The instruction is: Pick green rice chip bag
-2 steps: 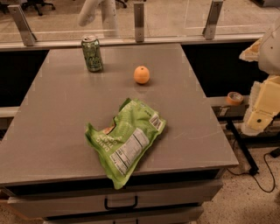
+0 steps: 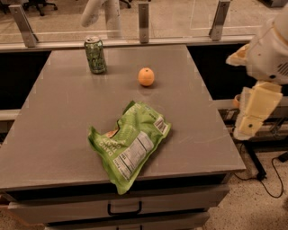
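The green rice chip bag (image 2: pixel 130 143) is a crinkled lime-green foil bag lying flat near the table's front edge. Its white nutrition label and barcode face up, and its lower corner hangs over the edge. My gripper (image 2: pixel 101 14) is at the right of the view, just beyond the table's right edge. Its two white fingers (image 2: pixel 90 13) stand apart and hold nothing. It is far from the bag. Cream arm links (image 2: pixel 257 105) hang to the right of the table.
A green drink can (image 2: pixel 95 55) stands at the back left of the grey table (image 2: pixel 58 121). An orange (image 2: pixel 146 77) sits behind the bag. A glass rail with metal posts (image 2: pixel 143 22) runs along the far edge. Drawers (image 2: pixel 123 207) are below the front edge.
The arm links on the right have shifted slightly left and down. The bag, the can and the orange have not moved.
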Motion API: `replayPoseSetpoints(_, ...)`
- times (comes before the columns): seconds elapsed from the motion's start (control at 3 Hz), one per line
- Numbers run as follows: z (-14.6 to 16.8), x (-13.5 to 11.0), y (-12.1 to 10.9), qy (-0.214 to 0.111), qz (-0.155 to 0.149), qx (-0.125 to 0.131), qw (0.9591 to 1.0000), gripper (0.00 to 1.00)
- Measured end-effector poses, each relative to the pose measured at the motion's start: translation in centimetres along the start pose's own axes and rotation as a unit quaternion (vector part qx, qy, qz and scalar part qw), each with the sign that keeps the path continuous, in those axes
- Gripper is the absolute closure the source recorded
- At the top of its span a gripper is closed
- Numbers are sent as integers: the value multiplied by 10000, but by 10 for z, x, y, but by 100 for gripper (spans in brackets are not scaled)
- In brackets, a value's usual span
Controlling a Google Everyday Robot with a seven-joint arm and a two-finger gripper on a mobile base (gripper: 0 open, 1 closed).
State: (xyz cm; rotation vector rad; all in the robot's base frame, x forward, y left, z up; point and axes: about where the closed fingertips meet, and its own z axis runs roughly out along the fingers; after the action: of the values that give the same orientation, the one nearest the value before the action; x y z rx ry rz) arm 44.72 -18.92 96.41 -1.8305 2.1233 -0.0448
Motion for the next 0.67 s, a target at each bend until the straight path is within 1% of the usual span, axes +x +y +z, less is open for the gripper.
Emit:
replayPoseSetpoints(0.33, 26, -40, 20, -352, -952, -388, 9941, 0)
replayPoseSetpoints(0.67, 44, -77, 55, -749, -2116, -941, 9699, 0)
